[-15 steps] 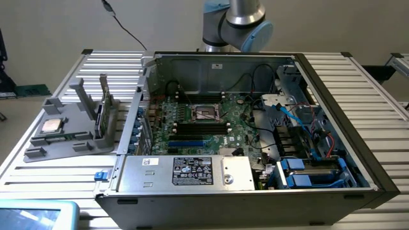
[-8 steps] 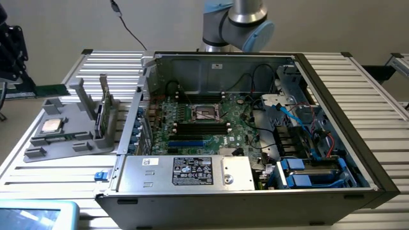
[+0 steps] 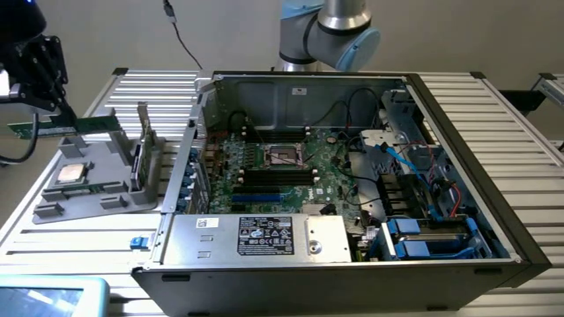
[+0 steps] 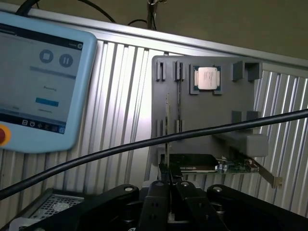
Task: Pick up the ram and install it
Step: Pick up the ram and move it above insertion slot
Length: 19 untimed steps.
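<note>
**Exterior view.** Gripper at the view's far left, jaws clamped on the ram, which is held level over the tray's far edge. Both ram ends project free. The case wall rises between the tray and the board slots.

**Wrist view.** The ram shows edge-on as a thin line leaving the gripper. Beyond it are the CPU, card and pendant. A cable crosses in front.
</note>
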Tool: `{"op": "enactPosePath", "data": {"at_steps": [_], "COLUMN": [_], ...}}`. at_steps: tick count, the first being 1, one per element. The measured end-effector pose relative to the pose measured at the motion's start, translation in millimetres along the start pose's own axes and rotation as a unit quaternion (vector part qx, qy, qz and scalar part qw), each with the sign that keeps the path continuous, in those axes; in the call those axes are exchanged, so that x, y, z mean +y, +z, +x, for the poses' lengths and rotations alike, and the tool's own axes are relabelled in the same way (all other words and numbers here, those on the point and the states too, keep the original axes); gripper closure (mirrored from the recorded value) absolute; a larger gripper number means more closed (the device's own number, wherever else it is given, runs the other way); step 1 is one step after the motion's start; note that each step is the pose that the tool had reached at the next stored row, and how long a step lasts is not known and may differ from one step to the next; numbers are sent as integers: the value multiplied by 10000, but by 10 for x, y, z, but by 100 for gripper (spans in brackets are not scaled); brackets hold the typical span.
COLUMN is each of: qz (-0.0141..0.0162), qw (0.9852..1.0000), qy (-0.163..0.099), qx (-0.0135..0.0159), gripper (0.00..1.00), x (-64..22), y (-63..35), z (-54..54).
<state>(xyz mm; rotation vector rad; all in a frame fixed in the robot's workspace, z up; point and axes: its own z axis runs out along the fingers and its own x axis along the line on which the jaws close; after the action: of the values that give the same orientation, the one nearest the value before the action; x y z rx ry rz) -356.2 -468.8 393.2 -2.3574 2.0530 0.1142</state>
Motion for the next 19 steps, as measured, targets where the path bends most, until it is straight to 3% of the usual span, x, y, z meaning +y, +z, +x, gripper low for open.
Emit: {"op": "enactPosePath", "data": {"at_steps": [19], "qz": [2], "qw": [10000], "qy": [0], "qx": [-14], "gripper": [89], "x": [-857], "y": [-40], "z": [118]}}
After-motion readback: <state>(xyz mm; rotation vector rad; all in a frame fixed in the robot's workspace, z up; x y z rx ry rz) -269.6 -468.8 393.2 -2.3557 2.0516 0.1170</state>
